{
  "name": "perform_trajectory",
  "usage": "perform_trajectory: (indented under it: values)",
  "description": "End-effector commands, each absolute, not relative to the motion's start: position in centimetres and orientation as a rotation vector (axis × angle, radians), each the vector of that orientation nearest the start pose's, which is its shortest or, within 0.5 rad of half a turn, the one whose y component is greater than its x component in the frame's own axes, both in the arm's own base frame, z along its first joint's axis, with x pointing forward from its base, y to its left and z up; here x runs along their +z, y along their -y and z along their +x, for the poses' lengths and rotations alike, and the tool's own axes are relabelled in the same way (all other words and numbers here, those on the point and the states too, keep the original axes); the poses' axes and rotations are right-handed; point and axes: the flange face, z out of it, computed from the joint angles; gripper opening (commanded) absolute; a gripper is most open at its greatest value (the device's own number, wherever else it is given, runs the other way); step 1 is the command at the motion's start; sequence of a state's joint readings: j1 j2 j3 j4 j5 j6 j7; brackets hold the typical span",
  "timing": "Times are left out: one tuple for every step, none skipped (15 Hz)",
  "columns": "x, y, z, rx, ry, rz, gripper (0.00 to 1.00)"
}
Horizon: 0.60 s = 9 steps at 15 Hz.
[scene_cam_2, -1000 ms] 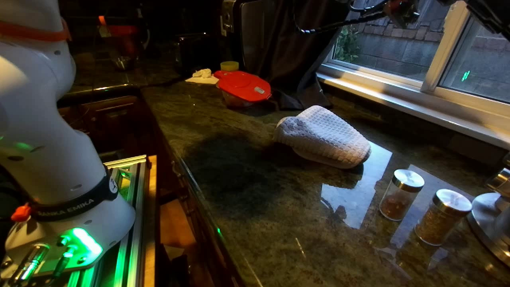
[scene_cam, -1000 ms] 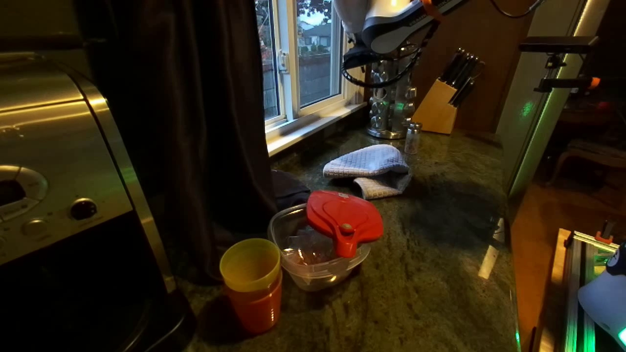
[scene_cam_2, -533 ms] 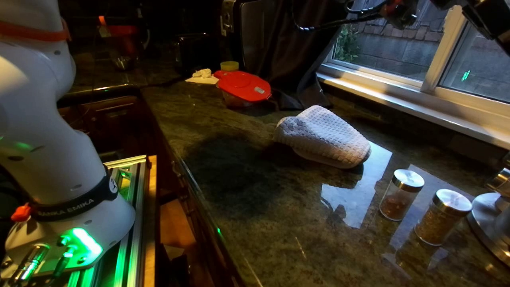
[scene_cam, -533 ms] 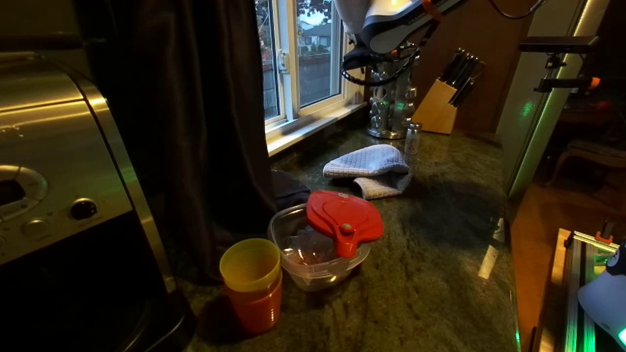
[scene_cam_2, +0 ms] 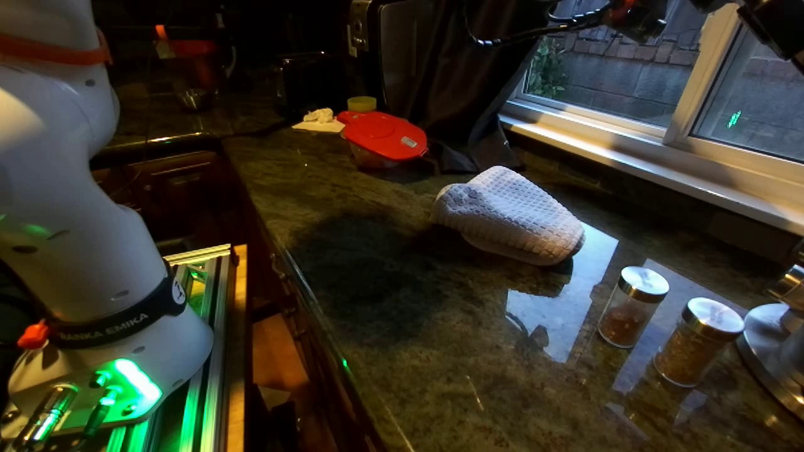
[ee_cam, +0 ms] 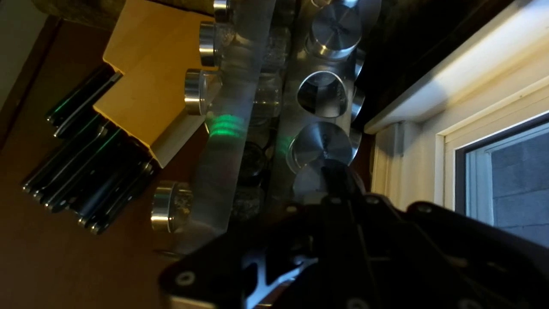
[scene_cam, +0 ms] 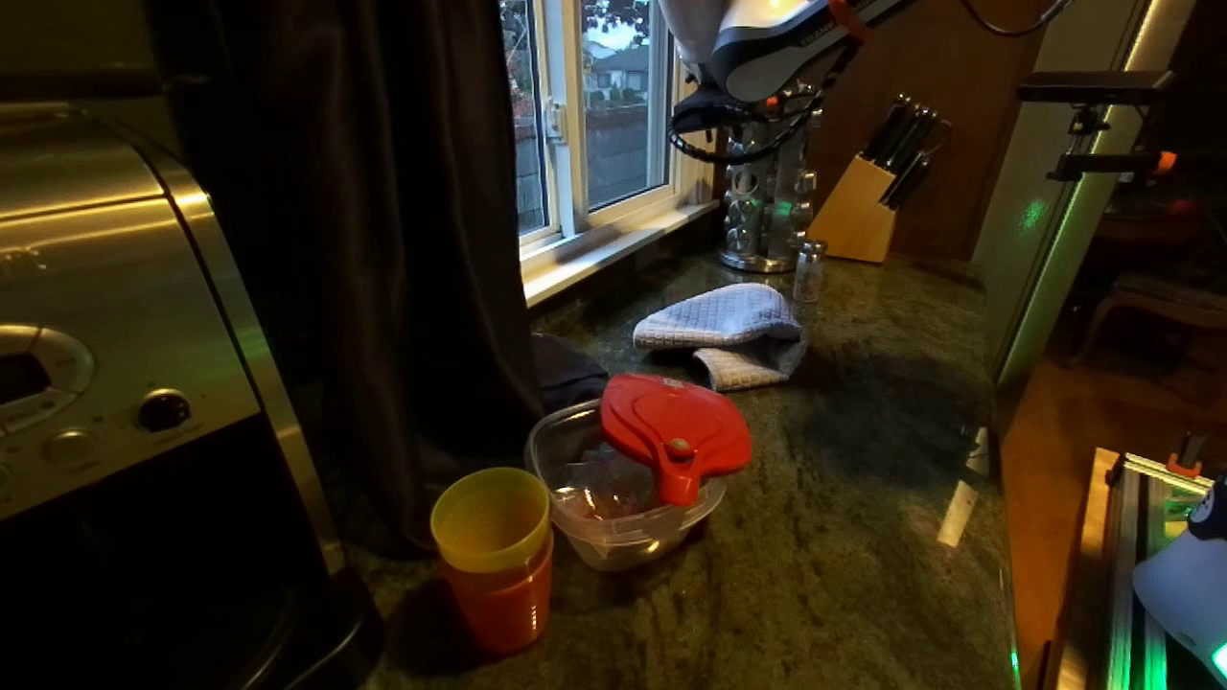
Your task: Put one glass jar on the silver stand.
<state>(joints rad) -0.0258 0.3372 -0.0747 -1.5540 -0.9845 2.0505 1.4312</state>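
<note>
With your black gripper [ee_cam: 337, 170] seemingly closed on nothing, press what is probably the task's silver-capped clear glass jar [ee_cam: 318, 140], slotted at the fingertips' 11 o'clock in the tall silvery metal stand [ee_cam: 238, 95], straight in, gently.

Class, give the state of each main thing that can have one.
Gripper: appears shut
Silver stand: partly loaded with capped jars
Stand-side glass jar: upright, capped
Towel: folded
Towel-side glass jar: upright, capped, partly filled
Red lid: askew on clear bowl
Yellow cup: inside orange cup
Knife block: holding knives
</note>
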Motion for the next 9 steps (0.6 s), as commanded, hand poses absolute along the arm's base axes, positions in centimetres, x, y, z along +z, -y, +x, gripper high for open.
perform_trajectory:
  values:
    - [49.6,11.1,67.6,0.901,1.303,1.983,0.0]
    - [49.6,11.2,67.7,0.911,1.314,1.976,0.0]
    - [49.8,11.3,67.7,0.922,1.326,1.969,0.0]
    - [50.0,11.4,67.7,0.93,1.339,1.965,0.0]
    - [50.2,11.4,67.7,0.943,1.35,1.963,0.0]
    - [50.4,11.4,67.7,0.956,1.365,1.956,0.0]
    - [50.6,11.4,67.7,0.971,1.376,1.952,0.0]
    - [50.8,11.4,67.7,0.983,1.387,1.949,0.0]
    - [50.9,11.4,67.8,0.995,1.393,1.944,0.0]
